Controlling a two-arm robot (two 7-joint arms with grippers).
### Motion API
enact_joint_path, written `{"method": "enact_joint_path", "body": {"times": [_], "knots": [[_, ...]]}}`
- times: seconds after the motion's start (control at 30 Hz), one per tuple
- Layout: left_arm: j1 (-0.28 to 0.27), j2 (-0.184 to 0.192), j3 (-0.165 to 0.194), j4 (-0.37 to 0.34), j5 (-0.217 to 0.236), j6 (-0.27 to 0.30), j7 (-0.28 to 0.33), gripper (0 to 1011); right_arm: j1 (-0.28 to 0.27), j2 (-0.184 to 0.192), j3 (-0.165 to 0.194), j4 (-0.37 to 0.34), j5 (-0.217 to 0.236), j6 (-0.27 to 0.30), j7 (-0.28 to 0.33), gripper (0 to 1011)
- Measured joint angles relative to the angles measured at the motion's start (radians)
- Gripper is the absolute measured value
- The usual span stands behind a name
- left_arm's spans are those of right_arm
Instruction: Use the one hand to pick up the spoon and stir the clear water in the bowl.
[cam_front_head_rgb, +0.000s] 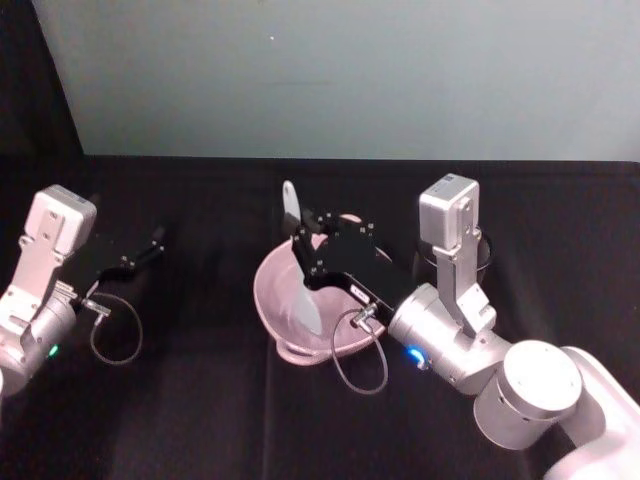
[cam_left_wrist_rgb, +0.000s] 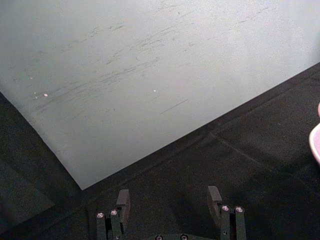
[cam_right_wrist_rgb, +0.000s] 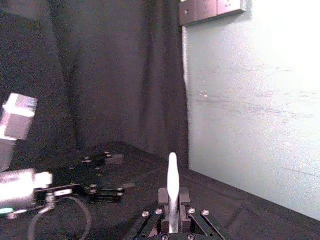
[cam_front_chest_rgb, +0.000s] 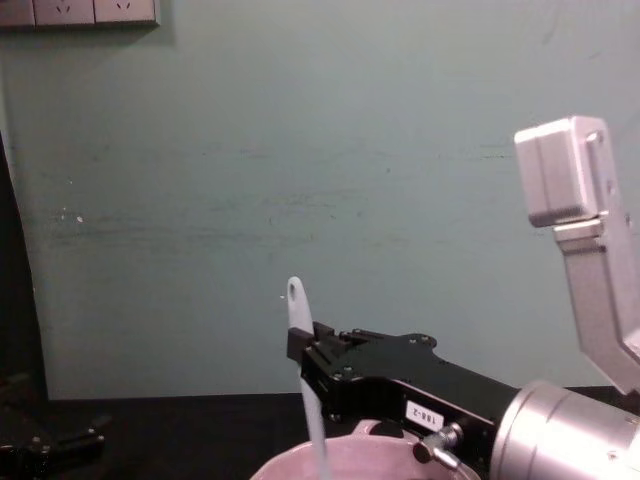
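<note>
My right gripper (cam_front_head_rgb: 303, 250) is shut on the white spoon (cam_front_head_rgb: 291, 208) and hangs over the pale pink bowl (cam_front_head_rgb: 270, 290) at the table's middle. The spoon stands nearly upright, its holed handle end up and its flat blade (cam_front_head_rgb: 309, 306) down inside the bowl. The chest view has the spoon (cam_front_chest_rgb: 297, 300) rising from the gripper (cam_front_chest_rgb: 303, 360) above the bowl's rim (cam_front_chest_rgb: 290, 466). The right wrist view has the handle (cam_right_wrist_rgb: 172, 177) clamped between the fingers. The clear water is too faint to make out. My left gripper (cam_front_head_rgb: 150, 246) rests open at the far left.
A black wire-mesh cup (cam_front_head_rgb: 484, 250) stands behind the right arm. The black-covered table ends at a pale green wall (cam_front_head_rgb: 350, 70). The bowl's pink edge (cam_left_wrist_rgb: 316, 142) lies to one side of the open left gripper (cam_left_wrist_rgb: 169, 197).
</note>
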Motion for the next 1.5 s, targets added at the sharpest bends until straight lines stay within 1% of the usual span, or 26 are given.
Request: {"method": "enact_joint_path", "body": {"times": [0.07, 0.13, 0.2, 0.3, 0.47, 0.5, 0.53, 0.63, 0.73, 0.83, 0.9, 0.93, 1.03, 1.07, 1.13, 1.2, 1.23, 1.27, 1.3, 1.47, 1.5], "knots": [[0.0, 0.0, 0.0, 0.0, 0.0, 0.0, 0.0, 1011, 0.011, -0.007, 0.001, 0.018, -0.009, -0.008, -0.011, 125], [0.0, 0.0, 0.0, 0.0, 0.0, 0.0, 0.0, 1011, 0.029, -0.016, 0.008, 0.048, -0.03, -0.026, -0.034, 125], [0.0, 0.0, 0.0, 0.0, 0.0, 0.0, 0.0, 1011, 0.034, -0.018, 0.011, 0.054, -0.036, -0.03, -0.039, 125], [0.0, 0.0, 0.0, 0.0, 0.0, 0.0, 0.0, 1011, 0.047, -0.021, 0.026, 0.077, -0.061, -0.043, -0.061, 125], [0.0, 0.0, 0.0, 0.0, 0.0, 0.0, 0.0, 1011, 0.051, -0.012, 0.047, 0.082, -0.086, -0.049, -0.078, 125], [0.0, 0.0, 0.0, 0.0, 0.0, 0.0, 0.0, 1011, 0.047, -0.005, 0.055, 0.076, -0.09, -0.049, -0.08, 125], [0.0, 0.0, 0.0, 0.0, 0.0, 0.0, 0.0, 1011, 0.047, -0.005, 0.055, 0.076, -0.09, -0.049, -0.08, 126], [0.0, 0.0, 0.0, 0.0, 0.0, 0.0, 0.0, 1011, 0.036, 0.01, 0.069, 0.054, -0.093, -0.041, -0.078, 125], [0.0, 0.0, 0.0, 0.0, 0.0, 0.0, 0.0, 1011, 0.016, 0.03, 0.08, 0.02, -0.088, -0.026, -0.065, 125], [0.0, 0.0, 0.0, 0.0, 0.0, 0.0, 0.0, 1011, -0.009, 0.056, 0.091, -0.028, -0.072, 0.0, -0.042, 125], [0.0, 0.0, 0.0, 0.0, 0.0, 0.0, 0.0, 1011, -0.019, 0.067, 0.094, -0.049, -0.065, 0.013, -0.034, 125], [0.0, 0.0, 0.0, 0.0, 0.0, 0.0, 0.0, 1011, -0.029, 0.08, 0.098, -0.072, -0.057, 0.025, -0.025, 125], [0.0, 0.0, 0.0, 0.0, 0.0, 0.0, 0.0, 1011, -0.042, 0.101, 0.1, -0.105, -0.045, 0.045, -0.009, 125], [0.0, 0.0, 0.0, 0.0, 0.0, 0.0, 0.0, 1011, -0.049, 0.116, 0.101, -0.125, -0.037, 0.063, 0.002, 125], [0.0, 0.0, 0.0, 0.0, 0.0, 0.0, 0.0, 1011, -0.054, 0.132, 0.101, -0.144, -0.028, 0.079, 0.013, 125], [0.0, 0.0, 0.0, 0.0, 0.0, 0.0, 0.0, 1011, -0.061, 0.157, 0.101, -0.169, -0.015, 0.102, 0.03, 125], [0.0, 0.0, 0.0, 0.0, 0.0, 0.0, 0.0, 1011, -0.063, 0.176, 0.102, -0.185, -0.005, 0.12, 0.043, 125], [0.0, 0.0, 0.0, 0.0, 0.0, 0.0, 0.0, 1011, -0.063, 0.176, 0.102, -0.185, -0.005, 0.12, 0.043, 126], [0.0, 0.0, 0.0, 0.0, 0.0, 0.0, 0.0, 1011, -0.066, 0.196, 0.103, -0.2, 0.006, 0.139, 0.055, 125], [0.0, 0.0, 0.0, 0.0, 0.0, 0.0, 0.0, 1011, -0.073, 0.243, 0.104, -0.232, 0.029, 0.186, 0.075, 125], [0.0, 0.0, 0.0, 0.0, 0.0, 0.0, 0.0, 1011, -0.076, 0.259, 0.105, -0.244, 0.037, 0.202, 0.08, 125]]}}
